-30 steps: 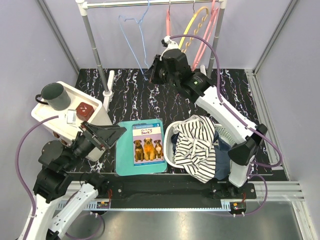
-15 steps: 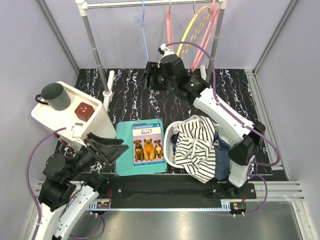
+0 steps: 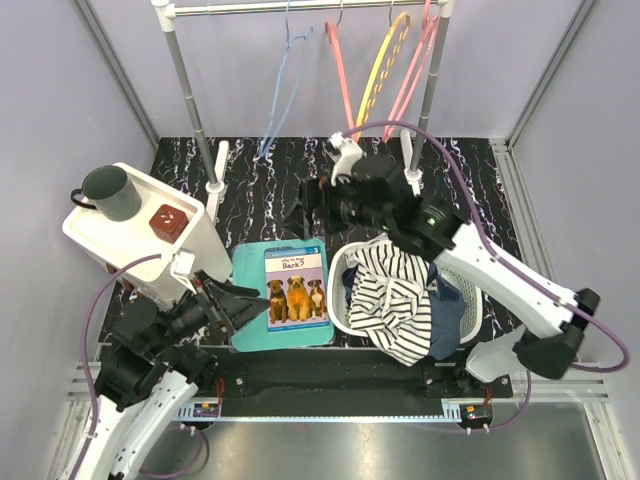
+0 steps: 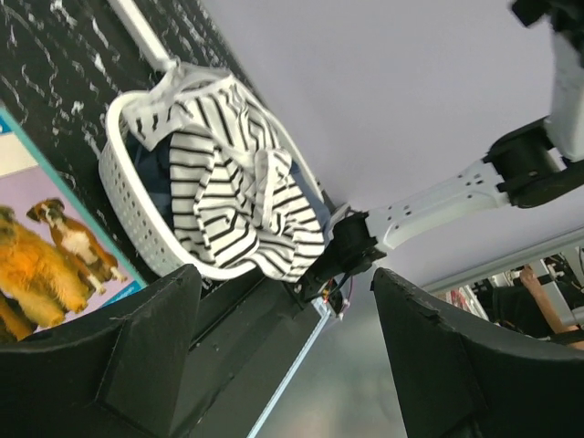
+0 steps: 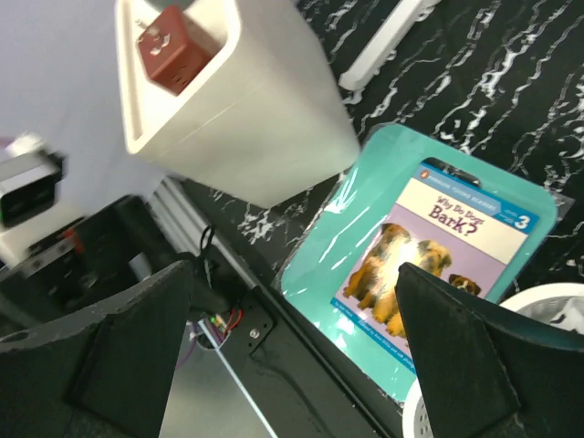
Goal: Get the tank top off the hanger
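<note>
The striped tank top (image 3: pixel 392 288) lies heaped in the white basket (image 3: pixel 340 285), draped over its near rim. It hangs on no hanger. In the left wrist view the tank top (image 4: pixel 228 196) fills the basket (image 4: pixel 125 173). A bare blue hanger (image 3: pixel 280 95) hangs tilted on the rail. My right gripper (image 3: pixel 308 203) hovers open above the mat between the rack and the basket, holding nothing; its wrist view shows the right gripper (image 5: pixel 292 365) wide open over the book. My left gripper (image 3: pixel 232 305) is open and empty at the teal tray's left edge; its wrist view shows the same gripper (image 4: pixel 283 365).
A teal tray (image 3: pixel 250 300) holds a dog book (image 3: pixel 296 285). At the left, a white stand (image 3: pixel 190 250) carries a grey mug (image 3: pixel 110 192) and a red cube (image 3: pixel 167 222). Pink hangers (image 3: pixel 338 60) and a yellow one (image 3: pixel 384 60) hang on the rack, whose poles (image 3: pixel 190 95) stand behind.
My right gripper opened, let go of the blue hanger now on the rail, and drew back toward the basket. My left arm sank toward the near edge.
</note>
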`<state>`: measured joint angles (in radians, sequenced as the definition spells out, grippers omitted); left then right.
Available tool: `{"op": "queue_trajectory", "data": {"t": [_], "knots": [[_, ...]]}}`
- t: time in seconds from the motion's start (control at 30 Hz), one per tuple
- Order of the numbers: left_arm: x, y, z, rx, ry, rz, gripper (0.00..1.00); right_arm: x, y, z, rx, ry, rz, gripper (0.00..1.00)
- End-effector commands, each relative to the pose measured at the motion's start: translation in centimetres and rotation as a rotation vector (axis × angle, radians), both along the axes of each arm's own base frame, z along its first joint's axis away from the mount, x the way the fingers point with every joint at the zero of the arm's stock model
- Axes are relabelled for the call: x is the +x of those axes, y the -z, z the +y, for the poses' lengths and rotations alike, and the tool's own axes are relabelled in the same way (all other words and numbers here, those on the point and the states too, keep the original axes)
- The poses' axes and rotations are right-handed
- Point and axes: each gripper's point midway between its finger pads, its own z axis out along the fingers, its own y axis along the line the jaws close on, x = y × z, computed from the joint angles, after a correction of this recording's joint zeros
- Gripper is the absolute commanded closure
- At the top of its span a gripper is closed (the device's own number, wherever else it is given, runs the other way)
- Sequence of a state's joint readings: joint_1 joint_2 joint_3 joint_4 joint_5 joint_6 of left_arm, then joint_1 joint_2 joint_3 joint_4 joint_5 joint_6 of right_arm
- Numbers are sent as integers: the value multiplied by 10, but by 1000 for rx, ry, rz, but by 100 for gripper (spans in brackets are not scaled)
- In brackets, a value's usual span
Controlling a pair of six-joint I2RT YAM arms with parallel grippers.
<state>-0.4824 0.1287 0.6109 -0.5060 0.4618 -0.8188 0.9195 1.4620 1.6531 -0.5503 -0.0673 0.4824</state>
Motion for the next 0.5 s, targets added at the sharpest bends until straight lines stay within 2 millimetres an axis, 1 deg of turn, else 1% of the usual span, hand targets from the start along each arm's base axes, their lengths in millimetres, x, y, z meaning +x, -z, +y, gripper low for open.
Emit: {"op": "queue_trajectory", "data": {"t": [0.0, 0.03, 0.07, 0.1, 0.13, 0.17, 0.2, 0.23, 0.27, 0.3, 0.33, 0.37, 0.4, 0.43, 0.47], "knots": [[-1, 14, -8, 27, 58, 7, 21, -46, 14, -23, 30, -81, 21, 0], [1, 20, -9, 32, 60, 17, 20, -52, 19, -29, 46, -78, 42, 0], [0, 23, -10, 30, 68, 21, 20, -67, 9, -41, 88, -97, 32, 0], [1, 23, -12, 18, 72, 18, 20, -73, 33, -45, 76, -104, 61, 0], [4, 32, -14, 17, 77, 34, 20, -80, 37, -49, 99, -106, 78, 0], [3, 27, -17, -9, 97, 2, 20, -90, 30, -62, 145, -109, 62, 0], [3, 28, -20, -33, 109, 15, 20, -93, 56, -67, 131, -95, 86, 0], [7, 42, -24, -39, 121, 40, 20, -95, 63, -73, 151, -69, 104, 0], [6, 36, -27, -74, 144, -1, 20, -95, 59, -89, 194, -12, 82, 0], [7, 39, -30, -100, 156, 19, 20, -95, 87, -96, 173, 27, 109, 0], [10, 56, -33, -102, 164, 50, 20, -94, 96, -103, 188, 69, 125, 0], [9, 52, -36, -130, 186, 14, 20, -90, 95, -118, 224, 138, 98, 0], [8, 58, -37, -140, 193, 37, 20, -90, 123, -126, 205, 177, 132, 0], [9, 67, -38, -147, 200, 34, 20, -93, 121, -135, 246, 195, 110, 0], [9, 67, -38, -159, 205, 12, 20, -92, 151, -141, 221, 229, 126, 0]]}}
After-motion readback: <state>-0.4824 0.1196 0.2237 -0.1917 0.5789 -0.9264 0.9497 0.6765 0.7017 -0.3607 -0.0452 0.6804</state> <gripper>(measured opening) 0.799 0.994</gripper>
